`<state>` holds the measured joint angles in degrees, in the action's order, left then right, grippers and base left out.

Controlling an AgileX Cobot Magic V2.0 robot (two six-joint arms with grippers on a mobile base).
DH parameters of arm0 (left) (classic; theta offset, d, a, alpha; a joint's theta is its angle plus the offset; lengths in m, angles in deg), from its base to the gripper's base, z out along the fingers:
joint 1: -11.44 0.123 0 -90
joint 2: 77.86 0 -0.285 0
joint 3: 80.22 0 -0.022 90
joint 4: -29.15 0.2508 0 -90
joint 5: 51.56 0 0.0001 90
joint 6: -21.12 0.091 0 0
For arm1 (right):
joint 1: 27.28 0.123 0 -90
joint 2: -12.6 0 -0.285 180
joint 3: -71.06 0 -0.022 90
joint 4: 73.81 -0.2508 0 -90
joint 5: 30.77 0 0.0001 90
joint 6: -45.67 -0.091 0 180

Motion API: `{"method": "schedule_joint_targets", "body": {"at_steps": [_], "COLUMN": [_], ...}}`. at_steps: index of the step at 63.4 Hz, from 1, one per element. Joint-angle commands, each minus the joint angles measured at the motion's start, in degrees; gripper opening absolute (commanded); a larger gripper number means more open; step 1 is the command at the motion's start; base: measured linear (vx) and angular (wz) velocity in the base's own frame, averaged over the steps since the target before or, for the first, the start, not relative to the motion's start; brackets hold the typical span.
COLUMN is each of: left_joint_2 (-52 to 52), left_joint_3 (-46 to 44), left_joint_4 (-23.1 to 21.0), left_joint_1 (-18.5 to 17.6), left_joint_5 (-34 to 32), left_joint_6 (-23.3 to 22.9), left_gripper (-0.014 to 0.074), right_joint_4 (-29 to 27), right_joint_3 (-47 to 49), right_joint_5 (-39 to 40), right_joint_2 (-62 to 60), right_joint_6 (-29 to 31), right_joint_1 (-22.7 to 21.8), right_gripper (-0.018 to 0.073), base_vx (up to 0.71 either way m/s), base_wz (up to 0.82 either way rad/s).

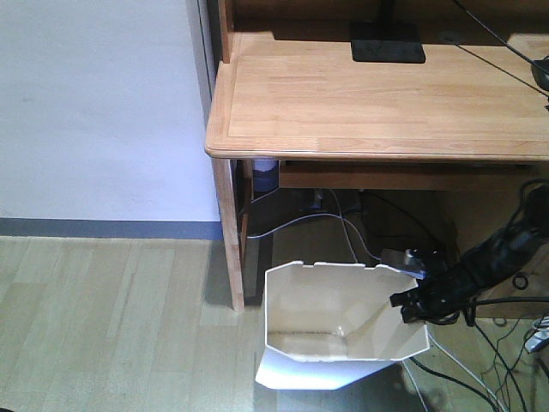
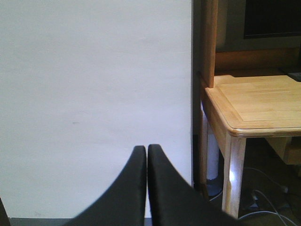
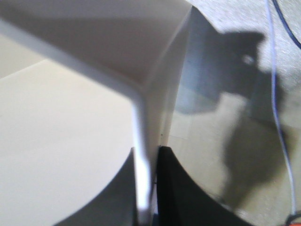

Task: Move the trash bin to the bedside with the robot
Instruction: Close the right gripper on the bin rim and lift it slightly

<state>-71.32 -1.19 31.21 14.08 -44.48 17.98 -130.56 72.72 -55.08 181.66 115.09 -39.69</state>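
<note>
The white trash bin (image 1: 330, 322) hangs above the floor under the front of the wooden desk, tilted toward me. My right gripper (image 1: 412, 305) is shut on the bin's right rim. In the right wrist view the thin white wall (image 3: 143, 141) runs between the two black fingers (image 3: 181, 193), one inside and one outside the bin. My left gripper (image 2: 147, 149) is shut and empty, raised and facing a white wall. The bed is out of view.
A light wooden desk (image 1: 377, 94) with a black monitor base (image 1: 386, 41) stands behind the bin; its leg (image 1: 230, 232) is left of the bin. Cables (image 1: 343, 223) hang under it and lie on the floor at the right (image 1: 489, 360). Pale floor lies left.
</note>
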Motion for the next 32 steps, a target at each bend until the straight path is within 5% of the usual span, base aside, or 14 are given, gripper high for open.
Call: {"method": "schedule_joint_targets", "body": {"at_steps": [1, 8, 32], "left_joint_2": [-0.3, -0.3, -0.3], "left_joint_3": [-1.4, -1.4, -1.4], "left_joint_4": [-0.1, -0.1, -0.1], "left_joint_1": [0.0, 0.0, 0.0], "left_joint_5": [-4.2, -4.2, -4.2], "left_joint_6": [-0.3, -0.3, -0.3], "left_gripper": [-0.0006, -0.0006, -0.0006], "right_joint_4": [-8.4, -9.5, -7.3], "right_joint_3": [-4.7, -9.5, -14.9], "right_joint_5": [-12.2, -14.3, -21.8], "right_joint_2": [-9.4, -14.8, -23.6], "right_joint_6": [10.5, 15.1, 15.1], "right_joint_1": [-2.4, -3.8, -4.2], "right_gripper": [-0.0005, -0.0005, -0.0005], "base_vx": [0.0, 0.0, 0.0], "base_wz": [0.0, 0.0, 0.0]}}
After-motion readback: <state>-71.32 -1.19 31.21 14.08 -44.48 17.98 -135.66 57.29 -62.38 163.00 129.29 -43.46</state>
